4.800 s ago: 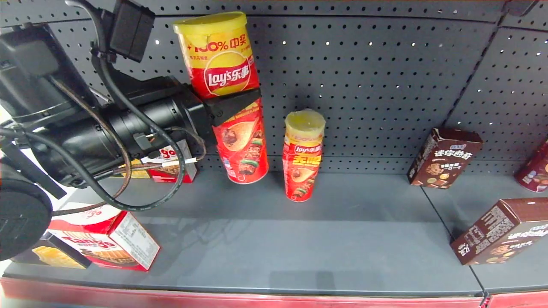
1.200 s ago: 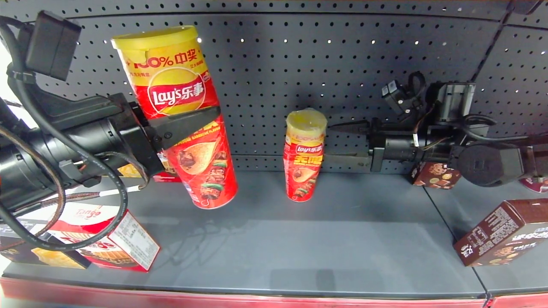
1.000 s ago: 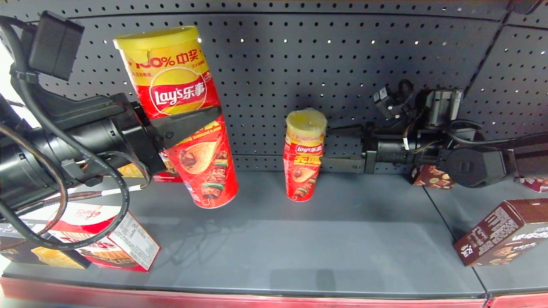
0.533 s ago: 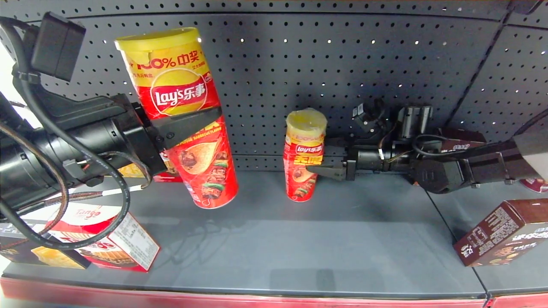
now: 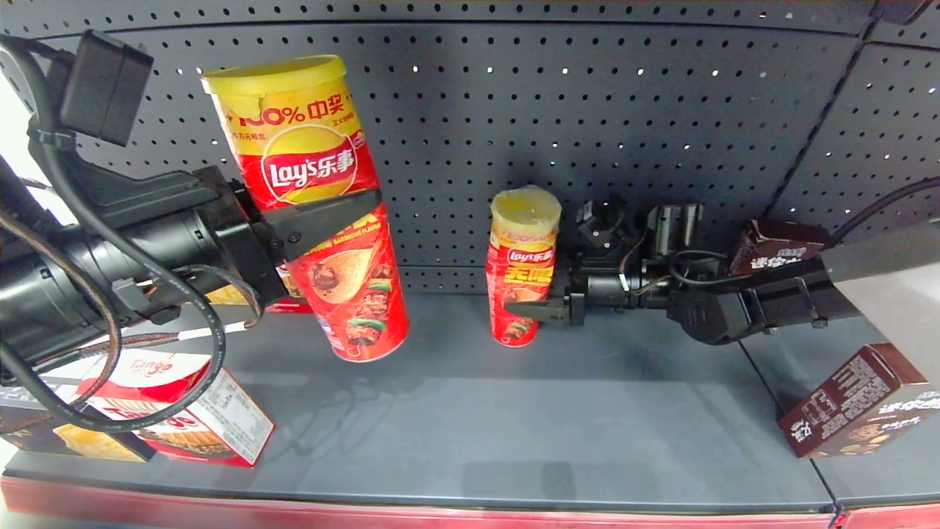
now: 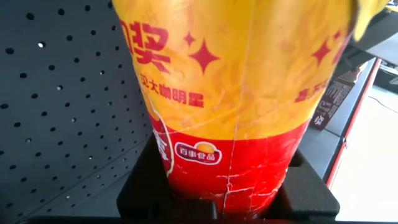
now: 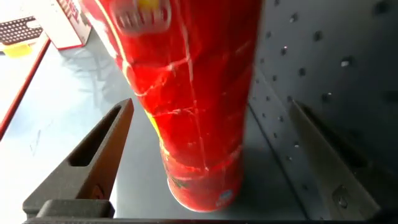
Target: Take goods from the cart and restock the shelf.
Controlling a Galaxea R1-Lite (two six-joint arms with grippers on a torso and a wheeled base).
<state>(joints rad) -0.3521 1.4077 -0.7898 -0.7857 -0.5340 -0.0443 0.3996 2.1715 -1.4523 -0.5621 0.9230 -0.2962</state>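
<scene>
Red can (image 5: 520, 258) newly between right fingers (image 5: 540, 311)

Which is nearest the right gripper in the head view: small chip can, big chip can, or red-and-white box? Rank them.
1. Small chip can, inside the right gripper.
2. Big chip can, to the left.
3. Red-and-white box, front left corner.

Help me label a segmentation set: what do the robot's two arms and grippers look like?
The left arm is a thick black cylinder wrapped in looping black cables, with a black box mounted above. The left gripper has black wedge fingers. The right arm is slimmer, black near the wrist with thin wires, turning pale grey behind. The right gripper has dark tapered fingers with slot cutouts.
</scene>
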